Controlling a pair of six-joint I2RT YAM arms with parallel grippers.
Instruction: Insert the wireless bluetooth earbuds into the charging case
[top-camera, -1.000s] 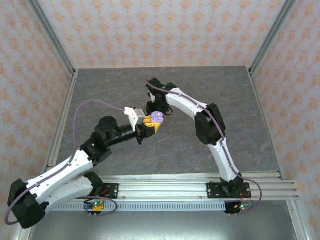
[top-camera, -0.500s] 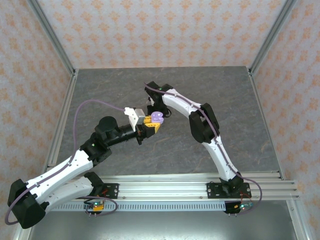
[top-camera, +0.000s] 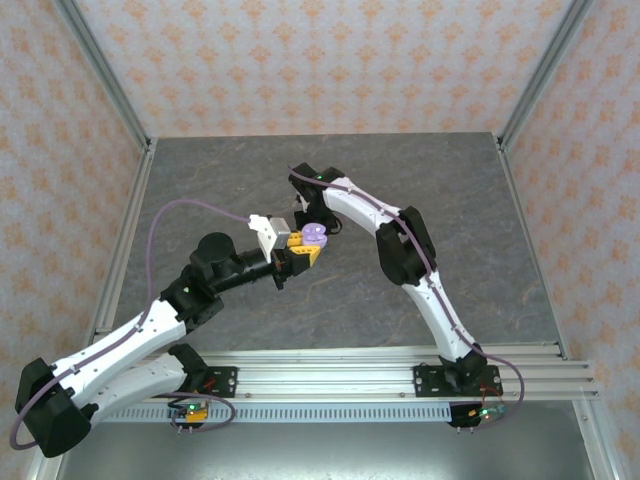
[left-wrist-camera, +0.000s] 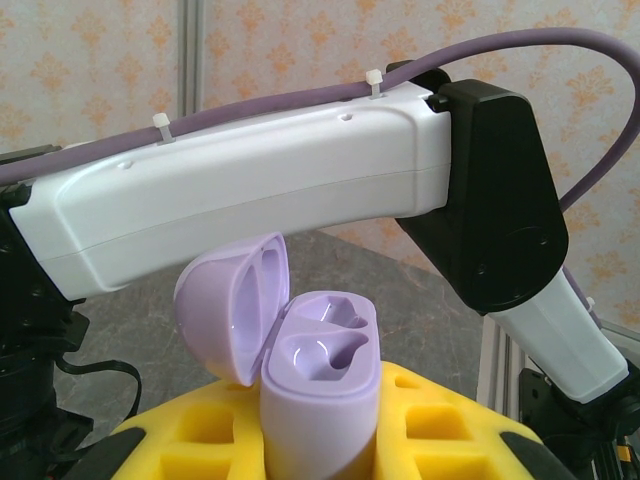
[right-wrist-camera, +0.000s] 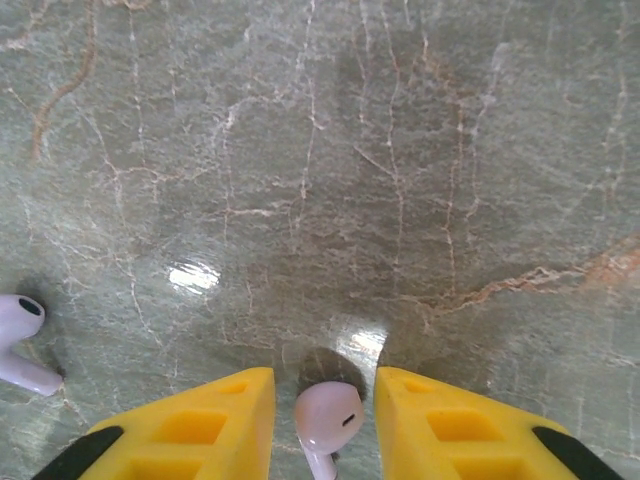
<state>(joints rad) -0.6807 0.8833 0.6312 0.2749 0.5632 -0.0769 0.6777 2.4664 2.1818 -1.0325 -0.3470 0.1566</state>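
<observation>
The lilac charging case stands upright between the yellow fingers of my left gripper, which is shut on it. Its lid is hinged open to the left and both sockets are bare. From above, the case sits at the table's middle, held off the surface. My right gripper points down at the table just behind the case. A pale lilac earbud lies between its yellow fingers, with a gap on each side. A second lilac earbud lies at the left edge.
The grey marbled table lies inside aluminium rails and patterned walls. The right arm's white forearm crosses close above and behind the open case.
The right arm's elbow has swung slightly left and its jaws have narrowed around the earbud. The left arm and the case have stayed still.
</observation>
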